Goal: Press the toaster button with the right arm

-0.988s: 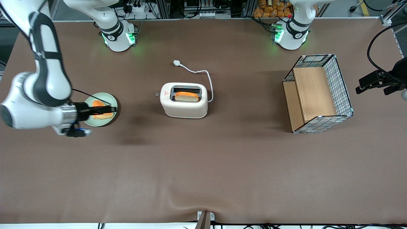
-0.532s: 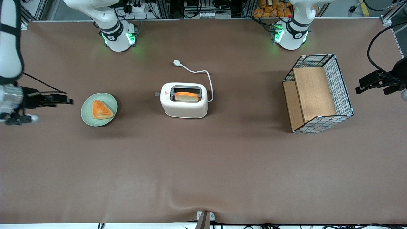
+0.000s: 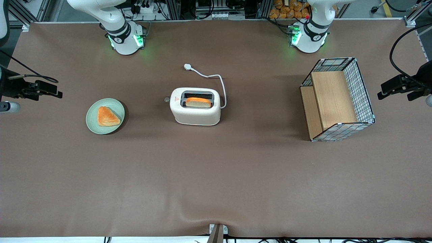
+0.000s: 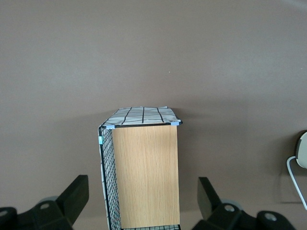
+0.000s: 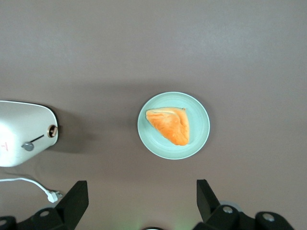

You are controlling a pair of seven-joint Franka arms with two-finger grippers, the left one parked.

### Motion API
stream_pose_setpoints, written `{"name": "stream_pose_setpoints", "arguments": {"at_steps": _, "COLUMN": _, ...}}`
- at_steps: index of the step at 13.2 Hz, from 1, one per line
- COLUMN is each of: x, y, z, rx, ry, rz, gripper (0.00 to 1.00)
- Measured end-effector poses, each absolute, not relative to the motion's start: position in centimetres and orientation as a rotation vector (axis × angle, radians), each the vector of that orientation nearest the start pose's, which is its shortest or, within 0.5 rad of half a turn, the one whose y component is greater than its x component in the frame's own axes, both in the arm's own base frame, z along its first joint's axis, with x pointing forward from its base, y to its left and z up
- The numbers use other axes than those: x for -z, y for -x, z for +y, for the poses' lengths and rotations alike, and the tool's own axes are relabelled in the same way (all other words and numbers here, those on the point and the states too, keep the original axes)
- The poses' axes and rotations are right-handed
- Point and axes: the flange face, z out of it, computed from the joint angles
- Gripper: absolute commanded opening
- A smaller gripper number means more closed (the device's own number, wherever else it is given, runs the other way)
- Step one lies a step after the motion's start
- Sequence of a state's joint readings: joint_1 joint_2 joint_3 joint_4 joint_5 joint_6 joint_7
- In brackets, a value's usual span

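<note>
The cream-white toaster (image 3: pixel 195 113) stands mid-table with a slice of bread (image 3: pixel 198 102) in one slot. Its small greyish button (image 3: pixel 166 99) sticks out from the short end facing the working arm. In the right wrist view the toaster (image 5: pixel 19 124) and its button (image 5: pixel 29 146) also show. The right arm's gripper (image 3: pixel 54 91) hovers at the working arm's end of the table, well away from the toaster, with the green plate between them. In the wrist view the gripper (image 5: pixel 140 188) is open and empty, its fingers wide apart.
A green plate (image 3: pixel 92 126) with a triangular pastry (image 3: pixel 107 116) lies between gripper and toaster; it also shows in the wrist view (image 5: pixel 199 139). The white cord and plug (image 3: pixel 187 66) lie beside the toaster. A wire-and-wood crate (image 3: pixel 337 98) stands toward the parked arm's end.
The right arm has swung away from over the plate toward its own end of the table, uncovering the plate and pastry. The toaster has not moved.
</note>
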State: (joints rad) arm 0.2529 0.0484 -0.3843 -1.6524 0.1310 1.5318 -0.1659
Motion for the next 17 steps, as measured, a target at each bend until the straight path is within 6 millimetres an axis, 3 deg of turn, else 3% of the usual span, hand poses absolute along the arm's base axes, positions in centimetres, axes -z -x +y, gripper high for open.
{"name": "stream_pose_setpoints", "arguments": {"at_steps": 6, "x": -58.5, "y": -55.3, "z": -3.3, "rx": -0.219, "ry": 3.002, "rz": -0.051, "gripper": 1.0}}
{"name": "stream_pose_setpoints", "arguments": {"at_steps": 11, "x": -61.4, "y": -53.5, "z": -4.8, "rx": -0.178, "ry": 3.04, "rz": -0.023, "gripper": 1.0}}
{"name": "stream_pose_setpoints", "arguments": {"at_steps": 17, "x": -62.9, "y": -52.4, "z": -3.5, "rx": -0.176, "ry": 3.064, "rz": 0.012, "gripper": 1.0}}
